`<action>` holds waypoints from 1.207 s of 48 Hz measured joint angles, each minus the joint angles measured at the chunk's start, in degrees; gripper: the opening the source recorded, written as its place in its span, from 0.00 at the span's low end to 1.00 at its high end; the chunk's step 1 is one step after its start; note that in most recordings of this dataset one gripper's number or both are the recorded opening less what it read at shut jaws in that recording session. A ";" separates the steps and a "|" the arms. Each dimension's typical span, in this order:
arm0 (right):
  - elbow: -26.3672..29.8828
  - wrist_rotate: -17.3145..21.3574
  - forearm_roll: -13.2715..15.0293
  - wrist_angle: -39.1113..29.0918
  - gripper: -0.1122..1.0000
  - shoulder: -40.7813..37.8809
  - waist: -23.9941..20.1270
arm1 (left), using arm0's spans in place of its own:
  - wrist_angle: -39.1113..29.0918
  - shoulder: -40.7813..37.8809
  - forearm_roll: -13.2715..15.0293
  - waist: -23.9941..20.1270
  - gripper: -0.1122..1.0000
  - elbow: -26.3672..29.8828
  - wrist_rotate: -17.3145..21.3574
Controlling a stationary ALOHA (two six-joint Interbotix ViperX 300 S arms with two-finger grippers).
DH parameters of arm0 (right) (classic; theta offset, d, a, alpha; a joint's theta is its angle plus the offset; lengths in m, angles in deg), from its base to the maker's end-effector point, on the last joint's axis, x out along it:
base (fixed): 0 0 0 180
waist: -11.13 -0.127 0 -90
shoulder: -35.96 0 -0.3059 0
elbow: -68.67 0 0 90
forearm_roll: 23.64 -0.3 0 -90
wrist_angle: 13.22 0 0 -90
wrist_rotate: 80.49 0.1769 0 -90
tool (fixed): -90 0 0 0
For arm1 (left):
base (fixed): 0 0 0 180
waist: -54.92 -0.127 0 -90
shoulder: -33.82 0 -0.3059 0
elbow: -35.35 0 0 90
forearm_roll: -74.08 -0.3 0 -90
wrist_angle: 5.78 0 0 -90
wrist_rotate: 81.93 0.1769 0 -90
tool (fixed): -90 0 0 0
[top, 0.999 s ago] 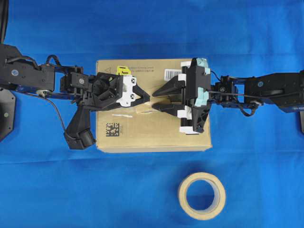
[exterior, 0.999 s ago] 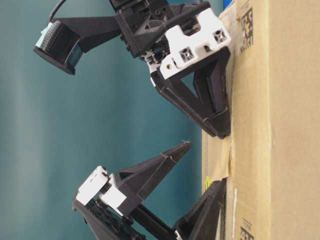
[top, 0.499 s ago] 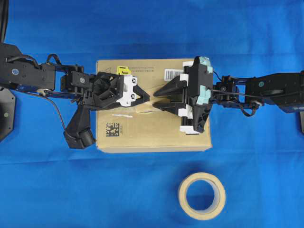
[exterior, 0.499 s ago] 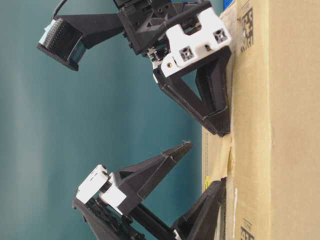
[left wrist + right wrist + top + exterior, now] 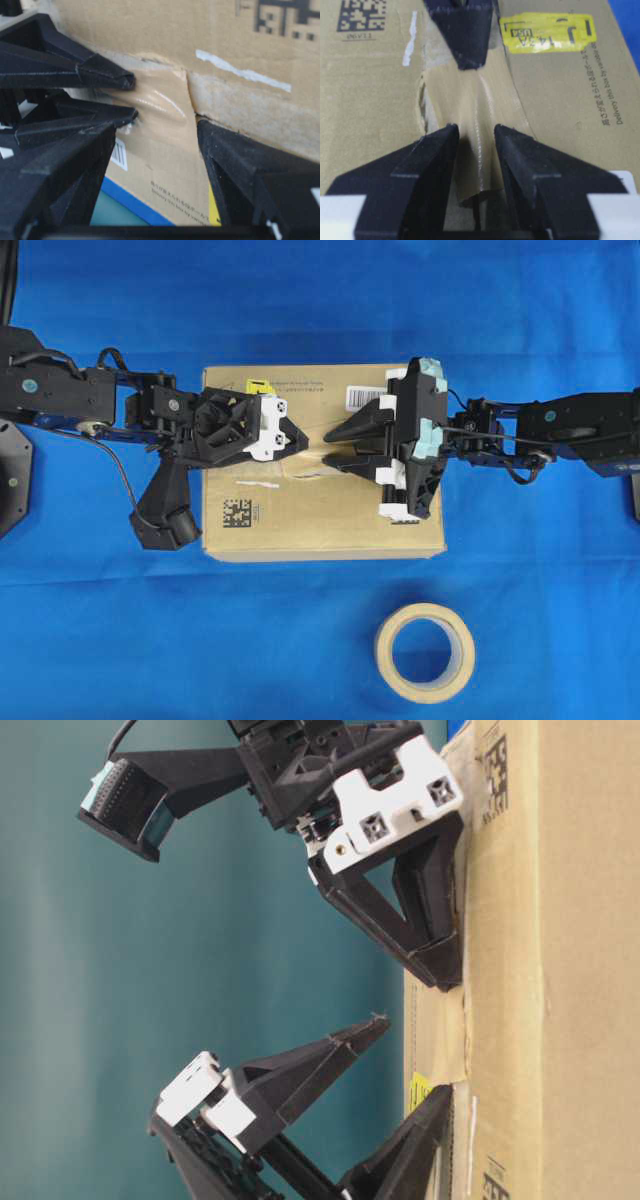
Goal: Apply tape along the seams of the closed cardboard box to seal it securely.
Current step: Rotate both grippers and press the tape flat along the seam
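The cardboard box lies in the middle of the overhead view. A short tan tape lies across the seams at the box's centre, buckled into a raised ridge. My left gripper is open, one fingertip pressed on the box top at the tape's left end and the other raised. From the right, my right gripper is open and straddles the tape's ridge. Both of its fingers are down at the box top.
A tan tape roll lies flat on the blue cloth in front of the box. On the box top are a yellow sticker, a white barcode label and a black square code.
My left gripper has slid slightly left along the box top. The right gripper's jaws have narrowed a little. The tape between the two grippers lies flatter against the box.
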 measured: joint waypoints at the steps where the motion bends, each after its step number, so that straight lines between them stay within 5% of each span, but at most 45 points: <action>1: 0.00 0.00 0.00 0.00 0.51 0.00 0.09 | -0.09 0.00 0.00 -0.09 0.70 0.00 0.00; 17: -0.09 0.00 0.00 0.00 0.51 0.09 0.09 | 1.23 2.02 0.26 -1.67 0.70 -1.14 -1.41; 27: -2.20 -0.26 0.00 -0.44 0.51 2.90 0.09 | 10.28 5.62 0.79 -2.11 0.69 -4.92 -10.63; 34: -3.25 -0.97 0.18 -0.53 0.51 6.68 0.09 | 17.14 8.00 0.79 -1.93 0.68 -7.38 -22.76; 48: -3.25 -2.72 1.85 0.88 0.51 12.57 0.35 | 27.07 9.84 0.88 0.88 0.63 -9.14 -54.14; 54: -3.16 -2.81 1.85 3.43 0.45 12.66 1.41 | 28.74 9.76 0.97 1.14 0.41 -9.14 -68.38; 58: -2.37 -3.08 1.85 4.48 0.25 12.22 2.37 | 29.53 9.23 0.88 1.76 0.22 -9.05 -76.11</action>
